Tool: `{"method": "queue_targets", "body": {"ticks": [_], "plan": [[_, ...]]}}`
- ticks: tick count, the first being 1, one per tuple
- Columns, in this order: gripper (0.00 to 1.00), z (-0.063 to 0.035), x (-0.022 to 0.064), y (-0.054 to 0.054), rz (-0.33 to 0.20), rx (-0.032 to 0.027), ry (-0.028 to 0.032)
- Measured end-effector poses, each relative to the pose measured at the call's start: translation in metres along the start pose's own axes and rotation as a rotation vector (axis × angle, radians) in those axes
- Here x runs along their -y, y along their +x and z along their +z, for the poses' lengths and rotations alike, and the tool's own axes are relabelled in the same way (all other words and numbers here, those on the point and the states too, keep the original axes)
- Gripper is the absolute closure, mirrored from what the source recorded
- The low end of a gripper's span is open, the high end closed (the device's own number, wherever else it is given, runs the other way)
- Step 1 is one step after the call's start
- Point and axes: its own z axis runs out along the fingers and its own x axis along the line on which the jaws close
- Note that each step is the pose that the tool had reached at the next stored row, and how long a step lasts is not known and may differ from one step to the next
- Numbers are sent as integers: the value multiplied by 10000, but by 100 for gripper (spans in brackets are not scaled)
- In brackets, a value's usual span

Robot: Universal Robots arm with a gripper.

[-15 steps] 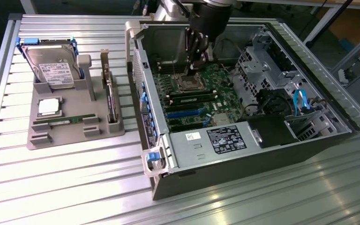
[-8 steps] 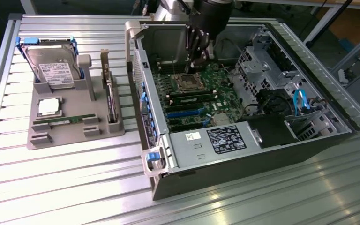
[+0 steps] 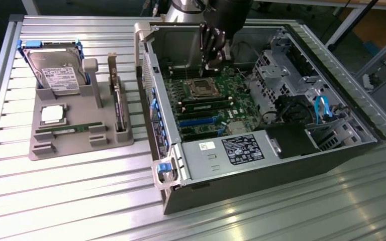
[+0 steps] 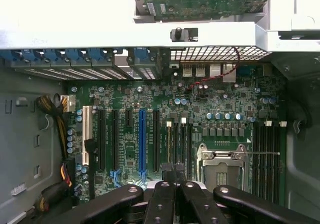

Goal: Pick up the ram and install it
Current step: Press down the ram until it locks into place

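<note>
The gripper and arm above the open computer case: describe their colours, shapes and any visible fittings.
The gripper is black, built of slim linkage bars dotted with small silver bolts. In the wrist view its fingers are flat black bars, flanked by curved outer links with round silver pivot pins. Above it sits a dark cylindrical wrist, then a silver-grey arm segment.

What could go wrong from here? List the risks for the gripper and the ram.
1. The shut gripper hangs low over the motherboard, close to the processor socket. A small drop could strike the socket.
2. The ram lies on the grey tray, outside the computer. To reach it the arm must clear the case wall, which it might clip.
</note>
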Motion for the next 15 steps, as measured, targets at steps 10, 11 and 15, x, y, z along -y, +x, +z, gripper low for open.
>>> {"method": "queue_targets", "body": {"ticks": [10,11,15], "plan": [[90,-5,92,1,1,-3,-3],[90,-6,108,1,1,-3,-4],[90,-8,151,2,2,-2,-4]]}}
